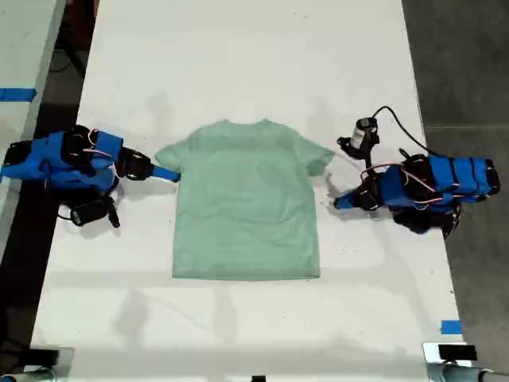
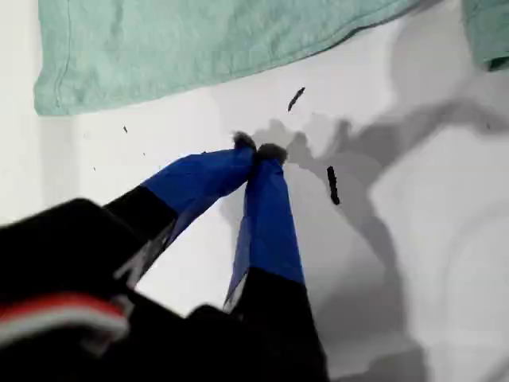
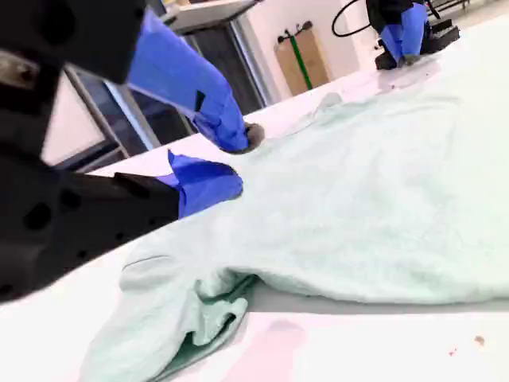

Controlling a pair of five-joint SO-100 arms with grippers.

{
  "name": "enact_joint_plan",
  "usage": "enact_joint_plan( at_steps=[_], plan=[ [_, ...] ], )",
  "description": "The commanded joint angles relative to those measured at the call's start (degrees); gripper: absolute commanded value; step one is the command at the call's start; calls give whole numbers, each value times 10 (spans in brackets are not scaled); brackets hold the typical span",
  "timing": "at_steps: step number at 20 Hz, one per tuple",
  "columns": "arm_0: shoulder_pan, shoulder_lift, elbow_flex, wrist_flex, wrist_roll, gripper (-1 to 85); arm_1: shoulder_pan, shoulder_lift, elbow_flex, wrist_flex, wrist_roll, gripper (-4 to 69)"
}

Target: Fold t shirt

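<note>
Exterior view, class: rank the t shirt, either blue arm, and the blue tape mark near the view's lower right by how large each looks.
1. The t shirt, largest by far.
2. The two blue arms, my second gripper's and my first gripper's; they look alike in size, so unranked.
3. The blue tape mark, smallest.

T shirt (image 1: 246, 208): plain pale mint green, no print. Table (image 1: 238, 64): white. Both arms: blue with black parts.
</note>
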Motion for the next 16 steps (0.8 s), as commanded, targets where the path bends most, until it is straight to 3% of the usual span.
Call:
enact_joint_plan(
  at_steps=[1, 2, 4, 5, 7, 9, 11, 12, 14, 16],
  plan=[
    [-3, 4, 22, 3, 3, 49, 5, 9, 32, 4, 4, 11],
    [-3, 4, 22, 3, 3, 49, 5, 9, 32, 4, 14, 11],
    [-3, 4, 22, 3, 3, 49, -28, 9, 32, 4, 163, 15],
    [-3, 4, 22, 3, 3, 49, -61, 9, 32, 4, 200, 15],
    [-21, 4, 22, 3, 2, 46, -80, 9, 32, 4, 182, 13],
    [-43, 4, 22, 4, -13, 46, -73, 9, 32, 3, 301, 20],
    [-55, 3, 22, 4, -109, 46, -82, 9, 32, 3, 276, 30],
    [-51, 3, 22, 3, -142, 48, -81, 9, 32, 3, 326, 10],
    [-32, 4, 22, -4, -163, 48, -54, 9, 30, -2, 347, 16],
    [11, 4, 22, -3, -290, 54, -29, 10, 18, -21, 338, 6]
  ],
)
